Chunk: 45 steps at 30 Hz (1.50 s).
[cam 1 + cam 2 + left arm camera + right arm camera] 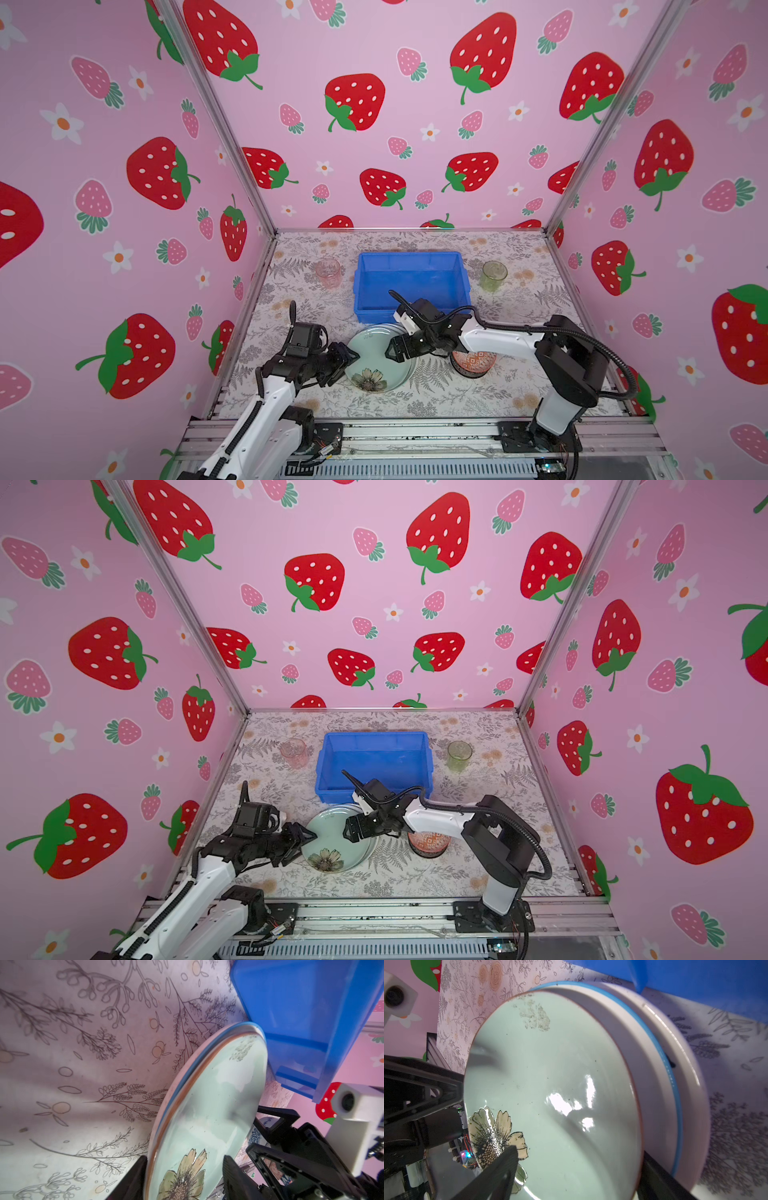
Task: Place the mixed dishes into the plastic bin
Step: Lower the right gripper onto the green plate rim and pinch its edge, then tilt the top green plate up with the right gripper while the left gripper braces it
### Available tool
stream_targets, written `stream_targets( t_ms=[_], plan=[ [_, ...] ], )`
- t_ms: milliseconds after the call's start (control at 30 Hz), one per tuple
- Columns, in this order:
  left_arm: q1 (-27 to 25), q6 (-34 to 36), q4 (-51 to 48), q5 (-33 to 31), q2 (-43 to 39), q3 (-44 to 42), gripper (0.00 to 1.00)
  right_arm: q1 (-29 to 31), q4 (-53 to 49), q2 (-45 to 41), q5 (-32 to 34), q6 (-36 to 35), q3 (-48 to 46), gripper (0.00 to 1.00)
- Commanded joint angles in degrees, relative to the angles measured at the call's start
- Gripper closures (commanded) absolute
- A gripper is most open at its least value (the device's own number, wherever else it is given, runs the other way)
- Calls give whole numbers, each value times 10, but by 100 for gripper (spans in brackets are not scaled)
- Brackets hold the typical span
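A pale green plate (376,353) (332,837) with a painted flower tops a stack of plates (629,1028) just in front of the blue plastic bin (409,254) (376,734). My left gripper (352,358) (185,1165) is at its left rim, one finger under the edge and one over the face, with a gap showing. At the right rim, my right gripper (390,351) (579,1159) stands open, its lower finger between this plate and the one beneath. An orange patterned bowl (476,360) sits on darker bowls under the right arm.
A pink glass cup (328,272) stands left of the bin and a green glass cup (493,275) right of it. The bin's near wall (301,1001) is close behind the plate stack. Aluminium rails run along the table's front edge.
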Motion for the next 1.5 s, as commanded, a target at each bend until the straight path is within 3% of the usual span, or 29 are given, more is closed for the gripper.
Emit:
stream_targets(
  t_ms=[0,267,467,1033,1467],
  plan=[
    [-2,-10,8,34,-13,17,37,8,50,6,-51,7,9,13],
    [-2,-21,-6,26,-15,9,35,10,41,19,-57,-3,26,13],
    [-2,-32,-17,18,-32,5,47,11,44,25,-60,-4,27,13],
    [-2,-39,-33,23,-58,31,62,12,50,24,-64,-1,26,13],
    [-2,-47,-15,37,-65,32,84,12,56,23,-73,-1,27,13]
  ],
)
